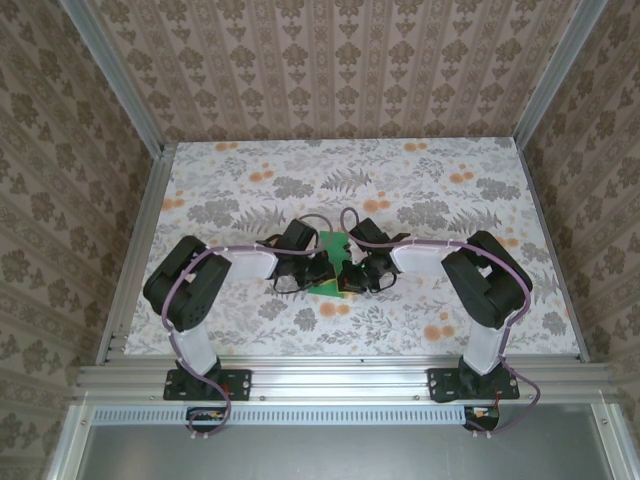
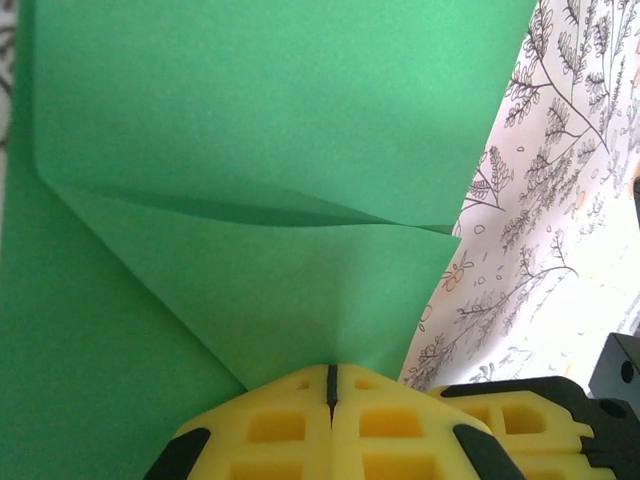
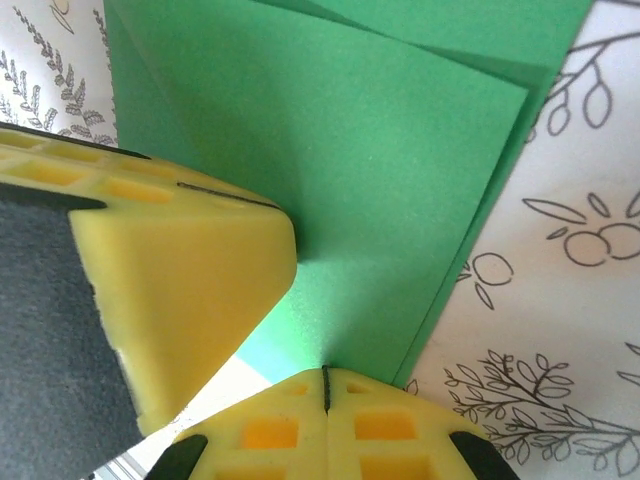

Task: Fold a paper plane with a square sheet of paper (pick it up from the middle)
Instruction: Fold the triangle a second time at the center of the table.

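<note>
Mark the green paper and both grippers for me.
green paper [image 2: 250,120], left wrist view, flat upper panel.
left gripper [image 2: 330,372], left wrist view, shut fingertip seam.
right gripper [image 3: 325,372], right wrist view, shut fingertip seam.

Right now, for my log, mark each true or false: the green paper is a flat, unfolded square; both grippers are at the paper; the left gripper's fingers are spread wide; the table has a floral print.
1. Flat, unfolded square: false. The green paper has creases and overlapping folded flaps.
2. Both grippers at the paper: true. The left gripper and right gripper both have their tips against it.
3. Left fingers spread wide: false. They are closed, with a thin seam between them.
4. Floral table: true. The table bears leaves and flowers.
</note>
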`<action>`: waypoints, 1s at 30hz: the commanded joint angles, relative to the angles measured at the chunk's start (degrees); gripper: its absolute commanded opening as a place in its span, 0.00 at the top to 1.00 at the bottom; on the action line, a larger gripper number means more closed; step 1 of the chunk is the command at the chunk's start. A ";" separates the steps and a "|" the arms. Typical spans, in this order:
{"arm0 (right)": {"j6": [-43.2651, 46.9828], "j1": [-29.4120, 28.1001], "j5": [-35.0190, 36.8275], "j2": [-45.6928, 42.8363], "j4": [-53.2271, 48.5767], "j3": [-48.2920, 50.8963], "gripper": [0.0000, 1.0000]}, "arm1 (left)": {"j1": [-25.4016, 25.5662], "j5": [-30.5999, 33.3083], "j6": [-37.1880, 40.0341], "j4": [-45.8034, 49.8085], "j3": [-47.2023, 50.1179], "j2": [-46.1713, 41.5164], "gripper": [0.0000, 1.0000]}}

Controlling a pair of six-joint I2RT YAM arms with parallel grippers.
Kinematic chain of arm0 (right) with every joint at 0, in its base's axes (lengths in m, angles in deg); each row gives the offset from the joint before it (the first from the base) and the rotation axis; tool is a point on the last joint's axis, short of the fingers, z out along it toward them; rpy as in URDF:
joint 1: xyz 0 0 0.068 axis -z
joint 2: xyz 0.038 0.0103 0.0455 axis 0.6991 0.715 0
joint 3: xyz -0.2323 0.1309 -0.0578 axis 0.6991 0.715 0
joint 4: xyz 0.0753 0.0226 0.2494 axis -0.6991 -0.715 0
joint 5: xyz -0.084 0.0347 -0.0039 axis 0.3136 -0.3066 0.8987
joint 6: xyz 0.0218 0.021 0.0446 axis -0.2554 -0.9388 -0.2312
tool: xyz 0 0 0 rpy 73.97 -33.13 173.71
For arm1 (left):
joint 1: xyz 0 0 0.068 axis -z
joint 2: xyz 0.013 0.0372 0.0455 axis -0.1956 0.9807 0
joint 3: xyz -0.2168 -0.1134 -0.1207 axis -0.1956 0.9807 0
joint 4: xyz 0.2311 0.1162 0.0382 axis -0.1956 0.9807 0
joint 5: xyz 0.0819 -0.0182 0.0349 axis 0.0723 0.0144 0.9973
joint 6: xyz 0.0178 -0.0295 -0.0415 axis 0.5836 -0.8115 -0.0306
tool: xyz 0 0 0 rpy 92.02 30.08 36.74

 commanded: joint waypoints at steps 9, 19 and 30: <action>4.09 -0.22 6.15 4.45 -10.32 3.61 0.95 | -10.15 2.88 4.16 1.84 0.41 3.14 0.97; 4.10 -0.22 6.28 4.40 -10.63 3.50 0.95 | -16.22 3.21 7.58 3.27 -0.81 3.83 0.97; 1.64 -0.22 2.97 -2.13 -7.43 -1.56 0.87 | -18.43 1.04 10.90 9.27 -3.21 -4.73 0.84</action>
